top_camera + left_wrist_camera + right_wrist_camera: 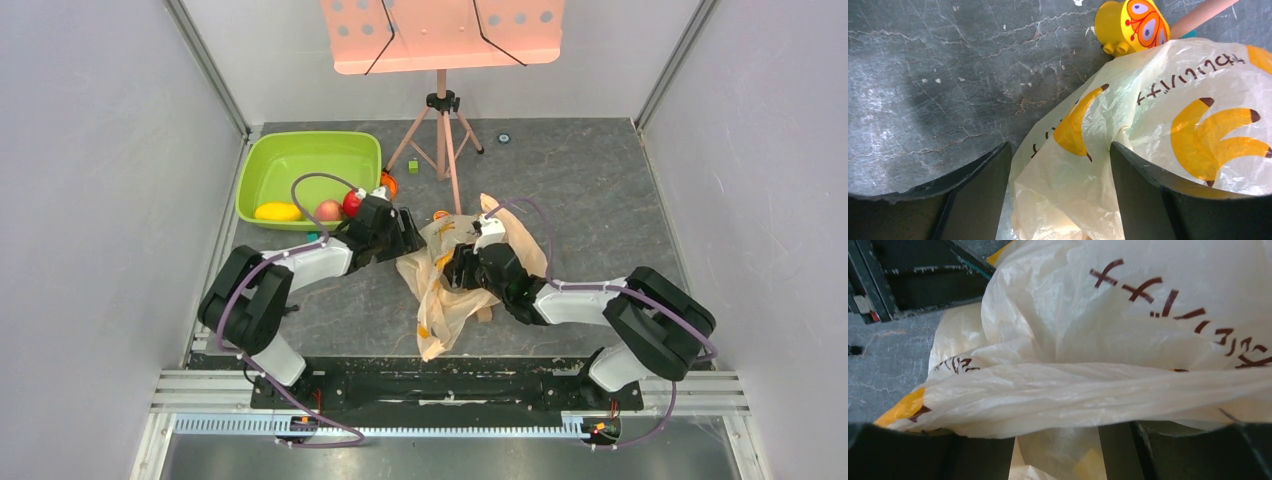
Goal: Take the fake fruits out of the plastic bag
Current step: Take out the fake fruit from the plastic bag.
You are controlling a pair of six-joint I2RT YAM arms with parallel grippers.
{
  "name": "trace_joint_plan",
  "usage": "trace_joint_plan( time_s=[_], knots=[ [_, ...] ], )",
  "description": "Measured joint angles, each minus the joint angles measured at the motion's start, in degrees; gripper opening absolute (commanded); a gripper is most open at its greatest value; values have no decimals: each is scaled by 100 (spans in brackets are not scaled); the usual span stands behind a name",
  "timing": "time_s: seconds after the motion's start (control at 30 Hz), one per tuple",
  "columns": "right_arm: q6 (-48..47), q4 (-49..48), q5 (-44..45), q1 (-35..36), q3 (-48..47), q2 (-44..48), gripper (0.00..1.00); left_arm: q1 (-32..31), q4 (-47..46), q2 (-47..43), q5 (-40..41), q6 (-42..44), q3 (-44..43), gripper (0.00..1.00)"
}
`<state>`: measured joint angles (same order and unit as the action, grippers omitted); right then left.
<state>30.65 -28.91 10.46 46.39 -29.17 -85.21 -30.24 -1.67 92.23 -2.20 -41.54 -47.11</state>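
Far left, your tub (255,170) holds three fruits (327,210); left gripper (1059,152) and right gripper (1058,440), spread, straddle the plastic bag (440,290), contents hidden.

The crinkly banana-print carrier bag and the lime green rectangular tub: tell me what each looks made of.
The crinkly banana-print carrier bag looks like thin plastic film, translucent with a soft sheen: it creases finely and light passes through it. The lime green rectangular tub looks like rigid moulded plastic, smooth and glossy, with rounded corners and one even colour.
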Motion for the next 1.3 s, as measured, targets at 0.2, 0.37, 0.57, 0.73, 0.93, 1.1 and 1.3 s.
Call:
trace_joint_plan(
  time_s=[0.2,0.37,0.57,0.73,0.93,1.1,1.3],
  knots=[
    [39,-105,151,0,-188,-306,62,0,-214,118,-153,-2,157,68],
    [24,-103,262,0,-485,-590,62,0,-417,155,-323,-7,258,60],
    [-24,-103,328,0,-743,-883,58,-13,-695,195,-538,-17,369,48],
    [-48,-103,341,0,-901,-1158,57,-42,-905,195,-691,-24,470,37],
    [-68,-101,343,-7,-1071,-1515,52,-76,-1071,240,-815,-28,511,30],
    [-125,-105,345,-15,-1237,-1722,32,-76,-1132,243,-861,-31,538,27],
    [-282,-151,402,-11,-1239,-1731,1,-81,-1270,243,-883,-39,647,24]
  ],
)
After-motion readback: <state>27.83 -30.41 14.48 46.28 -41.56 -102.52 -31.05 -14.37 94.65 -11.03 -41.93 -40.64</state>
